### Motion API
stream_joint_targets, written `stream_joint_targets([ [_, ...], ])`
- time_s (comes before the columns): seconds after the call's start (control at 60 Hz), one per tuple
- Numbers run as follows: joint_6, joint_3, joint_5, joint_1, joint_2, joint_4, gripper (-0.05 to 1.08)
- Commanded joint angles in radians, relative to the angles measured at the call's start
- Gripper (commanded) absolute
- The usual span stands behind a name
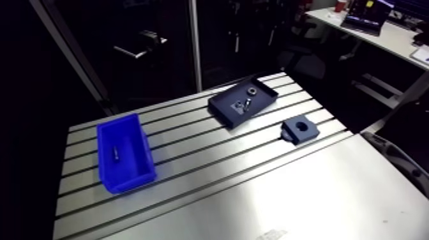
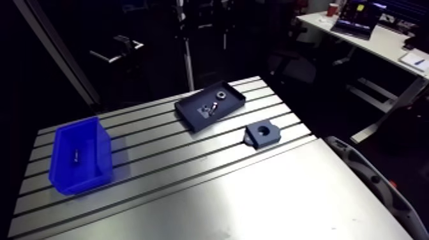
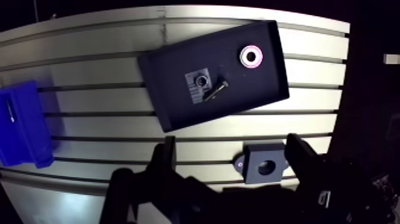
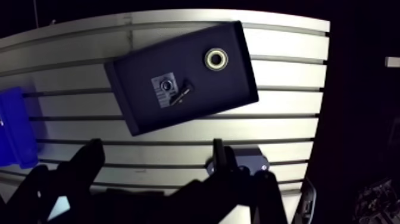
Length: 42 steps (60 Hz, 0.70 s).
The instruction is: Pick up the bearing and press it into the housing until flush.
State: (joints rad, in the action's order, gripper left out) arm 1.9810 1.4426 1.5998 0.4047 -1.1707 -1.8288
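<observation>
Slotted aluminium table, brushed, grooves running lengthwise. Bearing, a shiny ring, lies flat in a shallow black rectangular tray, upper centre of the arm view. Housing, a dark block with a round bore, sits right of the tray, apart, near the table edge. Blue plastic bin at left, with a wide strip of table between it and the tray. Gripper fingers spread, gripping nothing.

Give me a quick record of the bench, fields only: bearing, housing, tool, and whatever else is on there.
bearing: lying in the black tray, near one corner
housing: on the table beside the tray, bore up and empty
tool: open, above the table, holding nothing
also in tray: a bolt and a small square piece
blue bin: on the table away from the tray, one small dark part inside
</observation>
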Motion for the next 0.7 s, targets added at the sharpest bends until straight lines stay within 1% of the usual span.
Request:
stream_joint_targets([
  [0.017, -0.008, -0.049, 0.004, 0.014, 0.106, -0.052, 0.00],
  [0.217, -0.020, -0.049, 0.002, 0.029, 0.135, -0.069, 0.00],
  [0.367, -0.021, -0.048, 0.004, 0.033, 0.143, -0.074, 0.00],
  [0.4, -0.023, -0.048, 0.001, 0.034, 0.151, -0.074, 0.01],
  [0.65, -0.021, -0.037, 0.006, 0.034, 0.173, -0.121, 0.01],
  [0.7, -0.021, -0.038, 0.006, 0.035, 0.186, -0.129, 0.01],
])
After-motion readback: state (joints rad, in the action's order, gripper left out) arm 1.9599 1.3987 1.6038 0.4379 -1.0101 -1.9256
